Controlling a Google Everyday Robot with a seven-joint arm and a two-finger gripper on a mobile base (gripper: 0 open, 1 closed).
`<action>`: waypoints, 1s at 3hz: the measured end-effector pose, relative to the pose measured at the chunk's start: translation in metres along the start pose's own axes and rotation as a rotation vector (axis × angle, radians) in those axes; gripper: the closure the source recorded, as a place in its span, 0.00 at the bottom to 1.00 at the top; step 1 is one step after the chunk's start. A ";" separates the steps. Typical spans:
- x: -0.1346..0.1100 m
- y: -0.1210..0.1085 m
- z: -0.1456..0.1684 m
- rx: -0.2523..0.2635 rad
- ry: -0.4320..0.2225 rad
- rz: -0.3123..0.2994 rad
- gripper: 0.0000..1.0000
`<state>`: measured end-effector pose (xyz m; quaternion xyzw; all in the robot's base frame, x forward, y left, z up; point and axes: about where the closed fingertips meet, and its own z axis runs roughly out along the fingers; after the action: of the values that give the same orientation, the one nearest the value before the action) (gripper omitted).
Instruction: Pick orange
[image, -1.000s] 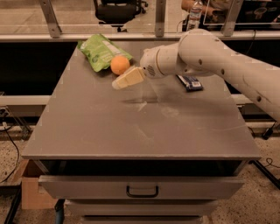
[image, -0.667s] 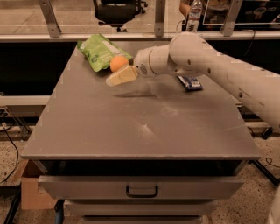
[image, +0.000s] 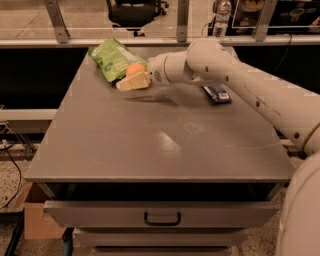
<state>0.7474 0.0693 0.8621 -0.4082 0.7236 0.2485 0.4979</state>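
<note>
The orange (image: 135, 68) sits toward the far left corner of the worktop (image: 160, 145), against the near edge of the green snack bag (image: 112, 59). My claw (image: 133, 81) is low over the surface just in front of it and hides its lower part. The claw is mostly open and closing, but I cannot tell whether it touches the fruit. I judge the orange light and firm, with a matte skin that should give fair grip, but being round it will roll if nudged off-centre. I want to take it across its widest middle with moderate squeeze, keeping clear of the crinkly bag. A dark packet (image: 217, 93) lies well apart, toward the right edge.
</note>
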 end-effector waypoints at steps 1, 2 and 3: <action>-0.002 -0.001 0.005 -0.033 -0.030 0.001 0.46; -0.010 -0.002 -0.009 -0.050 -0.093 0.011 0.70; -0.039 -0.007 -0.048 -0.087 -0.219 -0.008 0.93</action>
<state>0.7350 0.0418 0.9166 -0.4029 0.6517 0.3208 0.5568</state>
